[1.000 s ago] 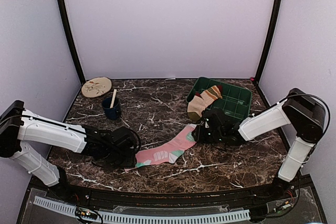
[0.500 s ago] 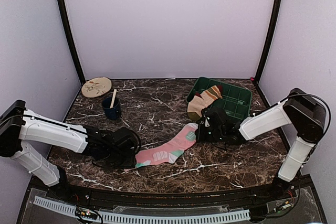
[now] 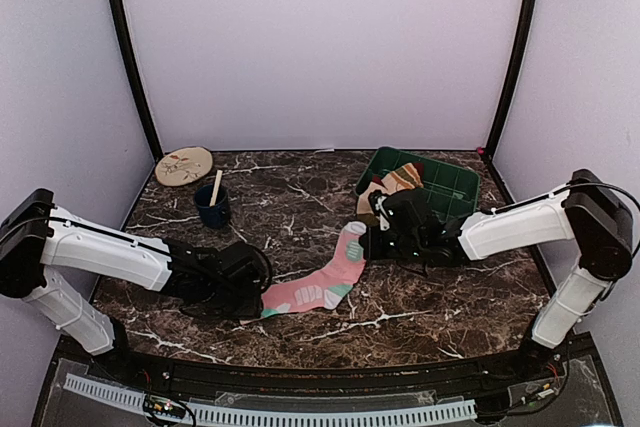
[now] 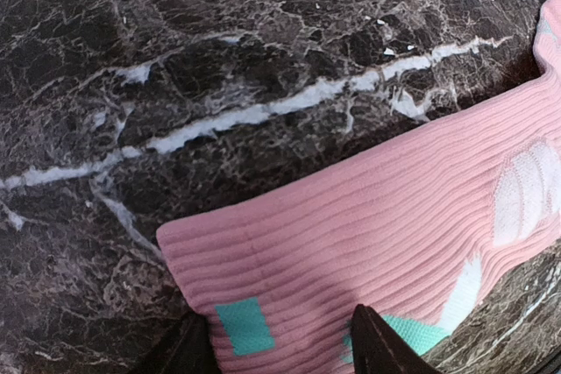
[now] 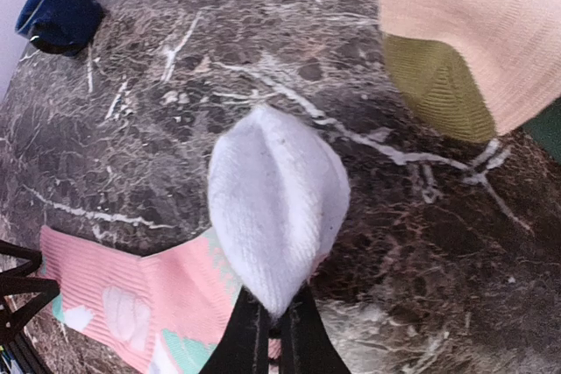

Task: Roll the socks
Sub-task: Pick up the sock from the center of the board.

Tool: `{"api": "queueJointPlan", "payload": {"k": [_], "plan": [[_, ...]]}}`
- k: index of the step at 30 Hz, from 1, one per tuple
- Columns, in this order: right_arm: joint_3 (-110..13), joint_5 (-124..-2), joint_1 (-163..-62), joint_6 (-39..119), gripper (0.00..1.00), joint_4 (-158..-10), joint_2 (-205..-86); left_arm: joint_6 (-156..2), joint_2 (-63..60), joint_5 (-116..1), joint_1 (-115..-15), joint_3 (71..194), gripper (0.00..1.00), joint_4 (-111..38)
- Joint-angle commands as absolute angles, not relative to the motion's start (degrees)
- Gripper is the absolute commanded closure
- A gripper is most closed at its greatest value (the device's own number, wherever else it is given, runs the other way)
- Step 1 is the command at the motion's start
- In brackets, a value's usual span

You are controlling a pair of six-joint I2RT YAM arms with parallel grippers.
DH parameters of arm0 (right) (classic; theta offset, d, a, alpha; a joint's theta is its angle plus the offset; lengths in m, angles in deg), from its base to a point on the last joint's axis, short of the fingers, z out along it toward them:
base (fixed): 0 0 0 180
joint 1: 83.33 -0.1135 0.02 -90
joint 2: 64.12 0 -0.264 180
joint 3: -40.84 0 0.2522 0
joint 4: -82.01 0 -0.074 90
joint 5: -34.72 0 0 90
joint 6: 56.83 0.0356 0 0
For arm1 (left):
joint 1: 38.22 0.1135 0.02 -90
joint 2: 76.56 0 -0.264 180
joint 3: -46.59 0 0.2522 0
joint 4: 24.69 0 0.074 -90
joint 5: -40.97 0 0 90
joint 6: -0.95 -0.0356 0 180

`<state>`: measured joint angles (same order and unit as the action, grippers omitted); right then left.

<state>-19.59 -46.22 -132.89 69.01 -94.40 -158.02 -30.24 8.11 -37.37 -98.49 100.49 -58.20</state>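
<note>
Top external shows you the marble table, walled on three sides, with a green tray at right rear and the tan sock draped over its front rim. The pink sock lies between the arms, its long axis running near-left to far-right. Your right gripper is clenched on its far end, raised off the marble. The left gripper stands released astride the near end, so I'd expect the roll to run along that diagonal.
</note>
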Motion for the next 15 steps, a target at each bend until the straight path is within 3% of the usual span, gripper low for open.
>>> {"api": "queueJointPlan", "payload": {"k": [1,15], "plan": [[-23.4,-44.7,-137.0,67.1,1.0,-91.5,-157.2,-30.6,10.2,-39.0,-98.6,100.1,0.42,-57.4],[-37.3,-41.5,-147.6,68.0,1.0,-82.5,-162.6,-30.7,8.5,-38.9,-98.6,99.0,0.42,-56.4]]}}
